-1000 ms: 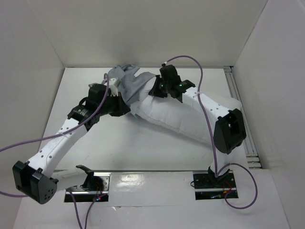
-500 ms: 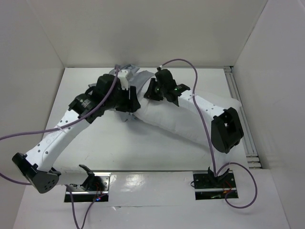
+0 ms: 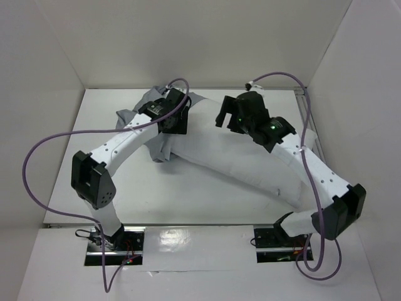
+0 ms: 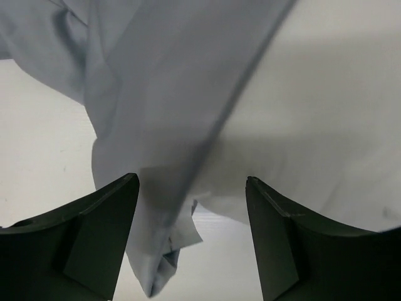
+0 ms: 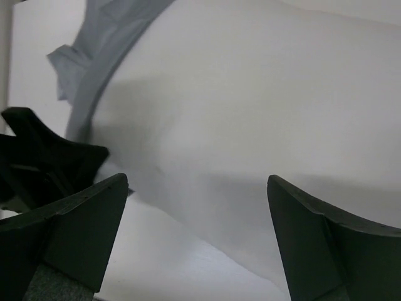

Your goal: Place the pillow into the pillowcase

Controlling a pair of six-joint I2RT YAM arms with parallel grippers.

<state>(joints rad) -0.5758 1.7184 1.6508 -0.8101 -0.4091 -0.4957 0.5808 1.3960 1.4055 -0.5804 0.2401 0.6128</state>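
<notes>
The white pillow (image 3: 241, 157) lies slantwise across the table, from the far middle down to the near right. The grey pillowcase (image 3: 149, 102) is bunched round its far left end, and a wrinkled fold (image 3: 161, 149) hangs over the near side. My left gripper (image 3: 180, 121) hovers over that covered end, open. In the left wrist view the pillowcase (image 4: 144, 94) droops between the spread fingers (image 4: 106, 238) beside the pillow (image 4: 313, 125), ungripped. My right gripper (image 3: 223, 116) stands open just above the pillow (image 5: 263, 94), with the pillowcase rim (image 5: 94, 56) to its left.
White walls close the table in at the back and on both sides. A metal rail (image 3: 311, 125) runs along the right edge. Purple cables (image 3: 37, 157) loop off both arms. The left gripper's black body (image 5: 44, 157) shows at the left of the right wrist view.
Both grippers have opened and let go of the pillowcase. The left gripper has moved farther back; the right gripper has drawn off to the right, and both elbows have swung round.
</notes>
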